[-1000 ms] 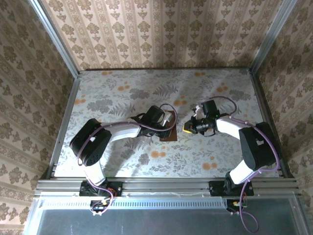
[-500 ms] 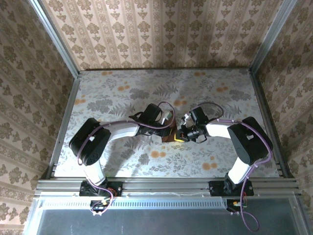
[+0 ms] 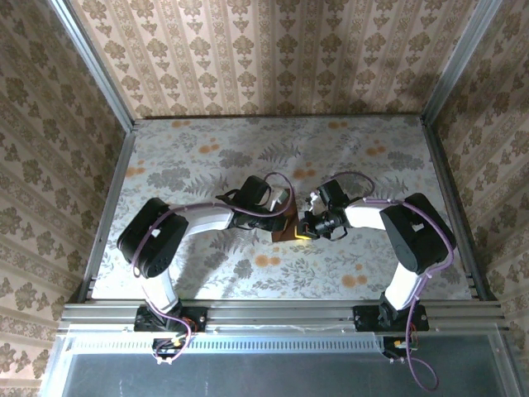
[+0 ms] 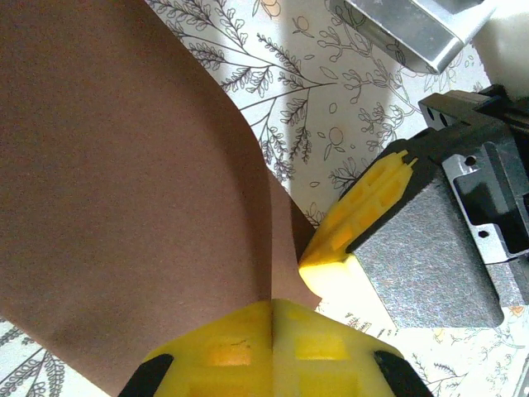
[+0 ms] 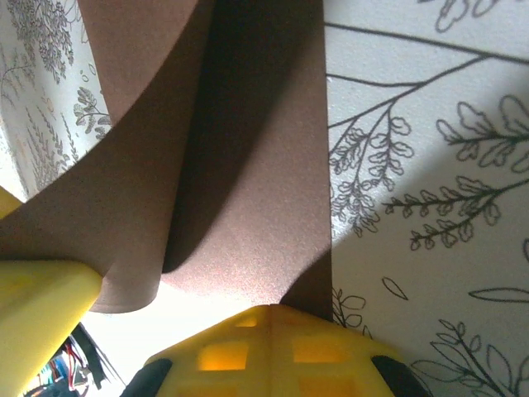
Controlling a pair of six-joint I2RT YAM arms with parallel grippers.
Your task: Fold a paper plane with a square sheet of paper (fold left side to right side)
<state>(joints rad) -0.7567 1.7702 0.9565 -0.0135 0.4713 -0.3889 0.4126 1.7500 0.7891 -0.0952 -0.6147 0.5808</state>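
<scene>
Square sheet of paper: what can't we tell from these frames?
- Top external: most of the square sheet of paper lies under the left gripper and right gripper, so its outline is hidden.
- Left wrist: the sheet's far edges run off the frame, and its near corner is behind the left fingers.
- Right wrist: pinched or only pressed? The right fingers cover the contact.

We note beige floral-striped wallpaper [image 3: 273,50] on three sides, a table [image 3: 207,149] covered in grey ferns and orange blotches, aluminium posts [image 3: 91,62] at the back corners, a metal rail [image 3: 281,314] in front, in uneven light.
</scene>
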